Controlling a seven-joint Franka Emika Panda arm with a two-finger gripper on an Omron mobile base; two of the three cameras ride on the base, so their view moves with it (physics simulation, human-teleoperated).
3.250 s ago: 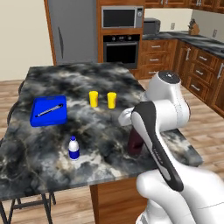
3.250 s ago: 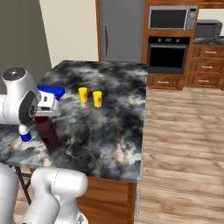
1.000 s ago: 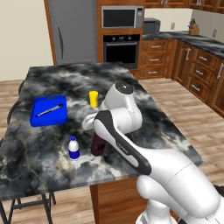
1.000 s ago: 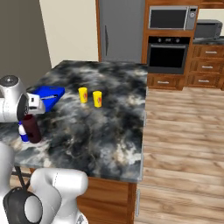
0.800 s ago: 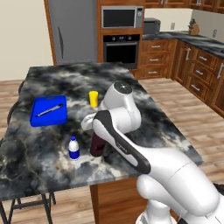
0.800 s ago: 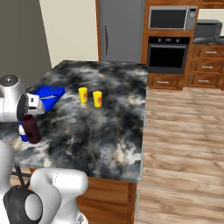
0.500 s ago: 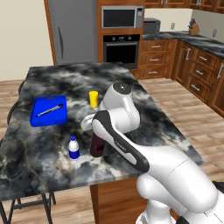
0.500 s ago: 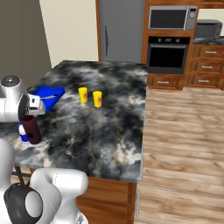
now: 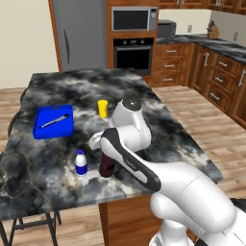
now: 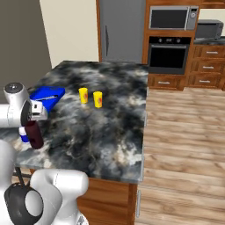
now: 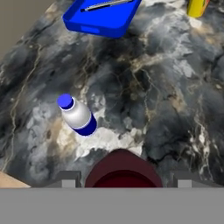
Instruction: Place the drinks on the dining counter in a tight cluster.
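- One white arm bends down over the near part of the counter, its hand pointing downward above the maroon bottle.
- The tool sits on that bottle: in the hand view its two finger tips stand on either side of the dark red body, closed around it.
- The maroon bottle is held upright just above the marbled top, near the front edge.
- The small white bottle with blue cap and label stands upright just beside it, close but apart.
- Farther back lies a blue tray carrying a slim silvery tool-like item whose kind cannot be told.
- Two yellow cups stand side by side toward the middle of the counter, well apart from the bottles; the arm hides one in the left base view.
- Beyond the counter are a grey fridge and a built-in oven.
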